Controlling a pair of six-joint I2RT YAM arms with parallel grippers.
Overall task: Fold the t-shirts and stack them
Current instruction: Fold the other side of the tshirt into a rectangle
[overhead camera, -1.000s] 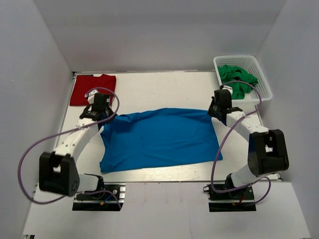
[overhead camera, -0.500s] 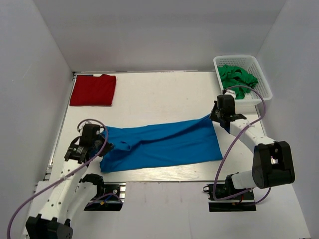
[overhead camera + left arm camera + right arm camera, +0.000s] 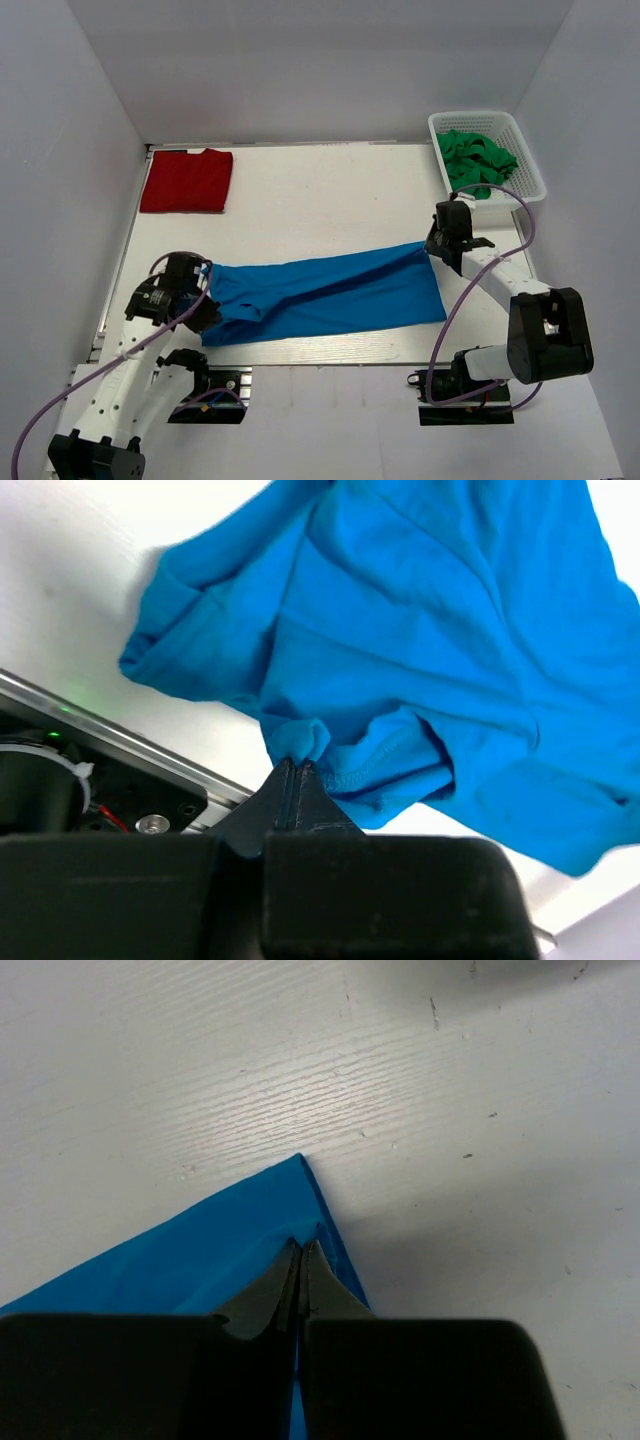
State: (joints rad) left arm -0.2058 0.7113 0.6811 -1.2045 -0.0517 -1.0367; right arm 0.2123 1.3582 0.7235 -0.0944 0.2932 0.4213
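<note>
From above, the blue t-shirt point(image 3: 320, 295) lies drawn into a narrow band near-left of the basket point(image 3: 530, 165), with the right gripper point(image 3: 432, 245) at the end nearest the basket and the left gripper point(image 3: 200, 292) at the far end; the dark red t-shirt point(image 3: 187, 180) sits folded far to the basket's left. The left wrist view shows the left gripper point(image 3: 297, 770) closed on only a small bunch of blue cloth, which I judge could slip out under tension. The right wrist view shows the right gripper point(image 3: 302, 1252) pinched shut on the very corner, a thin bite that may also let go and skew the fold

Blue t-shirt point(image 3: 330, 295) on white table point(image 3: 320, 190)
</note>
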